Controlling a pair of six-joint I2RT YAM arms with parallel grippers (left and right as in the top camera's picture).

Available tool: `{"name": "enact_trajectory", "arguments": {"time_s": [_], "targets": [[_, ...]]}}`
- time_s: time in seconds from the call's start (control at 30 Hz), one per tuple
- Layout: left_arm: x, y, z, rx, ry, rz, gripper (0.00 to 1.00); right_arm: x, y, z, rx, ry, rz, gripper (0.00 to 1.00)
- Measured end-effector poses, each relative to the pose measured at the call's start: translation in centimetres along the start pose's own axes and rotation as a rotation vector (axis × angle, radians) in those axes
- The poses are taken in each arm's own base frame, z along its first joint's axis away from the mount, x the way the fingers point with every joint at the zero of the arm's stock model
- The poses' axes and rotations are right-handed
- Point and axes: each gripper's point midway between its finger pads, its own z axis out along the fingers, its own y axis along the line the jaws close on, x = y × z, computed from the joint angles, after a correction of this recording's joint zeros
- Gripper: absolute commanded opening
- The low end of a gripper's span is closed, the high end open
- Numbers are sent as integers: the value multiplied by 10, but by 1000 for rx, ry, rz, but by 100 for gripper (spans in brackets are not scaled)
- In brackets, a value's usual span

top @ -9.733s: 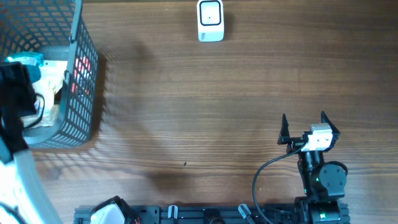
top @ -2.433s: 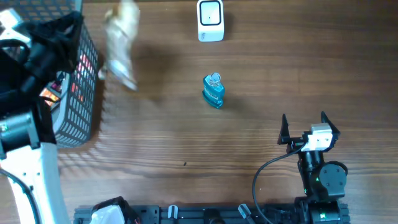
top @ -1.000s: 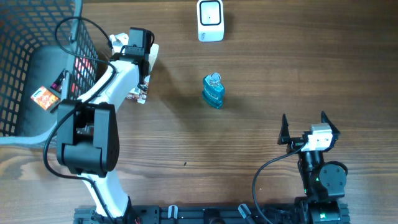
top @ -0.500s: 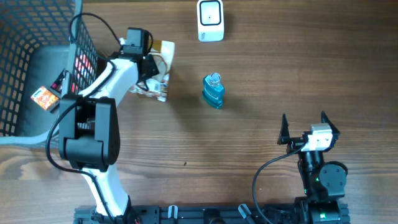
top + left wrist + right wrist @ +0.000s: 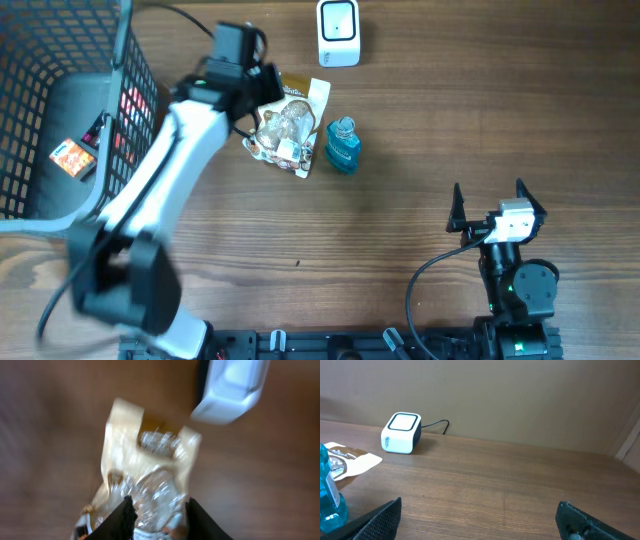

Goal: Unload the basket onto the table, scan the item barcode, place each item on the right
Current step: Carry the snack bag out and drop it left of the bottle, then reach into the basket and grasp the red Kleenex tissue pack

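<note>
A clear and tan snack bag [image 5: 285, 125] lies on the wooden table, just left of a small blue bottle [image 5: 342, 147]. My left gripper [image 5: 268, 100] hovers over the bag's far-left edge. In the left wrist view the picture is blurred; the bag [image 5: 150, 470] shows under and between the parted dark fingers [image 5: 124, 519] of the left gripper [image 5: 157, 510], jaws open. The white scanner [image 5: 338, 32] stands at the table's far edge, just beyond the bag [image 5: 230, 390]. My right gripper [image 5: 489, 190] rests wide open at the near right, empty [image 5: 479, 515].
A dark wire basket [image 5: 130, 60] stands at the far left with an orange packet [image 5: 70, 158] inside. From the right wrist, the scanner [image 5: 401, 432], bag corner [image 5: 355, 462] and blue bottle [image 5: 327, 495] appear at the left.
The left arm swung right from the basket with the bag, which now lies beside the blue bottle. Its jaws have parted. The right arm has not moved.
</note>
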Motion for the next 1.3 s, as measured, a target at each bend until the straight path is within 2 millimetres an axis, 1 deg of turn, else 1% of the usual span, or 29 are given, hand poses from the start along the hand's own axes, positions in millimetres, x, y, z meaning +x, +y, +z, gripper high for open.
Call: {"name": "enact_trajectory", "arguments": {"time_s": [0.03,0.07,0.1,0.13,0.17,0.2,0.23,0.27,0.3,0.33,0.37,0.4,0.43,0.47,0.53,0.6,0.67,0.7,0.77,0.83,0.87,0.97,1.07,1.13,1.2,1.23,1.3], "targets": [[-21,-9,-30,35,-78,3,63,0,0,0,0,0,0,100],[-36,-15,-56,62,-142,4,77,0,0,0,0,0,0,100],[-58,-22,-104,107,-249,0,90,0,0,0,0,0,0,100],[-70,-23,-136,130,-320,-9,97,0,0,0,0,0,0,100],[-78,-20,-163,142,-377,-17,100,0,0,0,0,0,0,100],[-86,-10,-196,141,-451,-32,100,0,0,0,0,0,0,100],[-92,2,-221,127,-504,-53,100,0,0,0,0,0,0,100],[-95,24,-250,82,-568,-88,100,0,0,0,0,0,0,100],[-97,52,-279,18,-634,-135,100,0,0,0,0,0,0,100],[-96,78,-302,-48,-683,-180,100,0,0,0,0,0,0,100],[-92,99,-316,-104,-702,-220,100,0,0,0,0,0,0,100],[-86,120,-326,-165,-712,-264,100,0,0,0,0,0,0,100],[-78,146,-334,-241,-712,-320,100,0,0,0,0,0,0,100],[-72,168,-338,-304,-704,-372,100,0,0,0,0,0,0,100],[-70,198,-340,-379,-703,-432,100,0,0,0,0,0,0,100],[-75,233,-337,-447,-705,-495,100,0,0,0,0,0,0,100],[-82,256,-325,-477,-693,-528,100,0,0,0,0,0,0,100],[-83,265,-315,-486,-668,-540,100,0,0,0,0,0,0,100],[-82,282,-288,-501,-592,-566,100,0,0,0,0,0,0,100],[-73,308,-240,-517,-460,-607,100,0,0,0,0,0,0,100],[-70,316,-225,-521,-419,-618,100,0,0,0,0,0,0,100],[-68,329,-197,-522,-369,-628,100,0,0,0,0,0,0,100],[-59,337,-177,-543,-306,-641,100,0,0,0,0,0,0,100],[-57,337,-168,-559,-283,-631,100,0,0,0,0,0,0,100],[-54,332,-154,-576,-251,-610,100,0,0,0,0,0,0,100],[-51,331,-144,-597,-226,-597,100,0,0,0,0,0,0,100],[-47,335,-134,-682,-205,-566,100,0,0,0,0,0,0,100]]}}
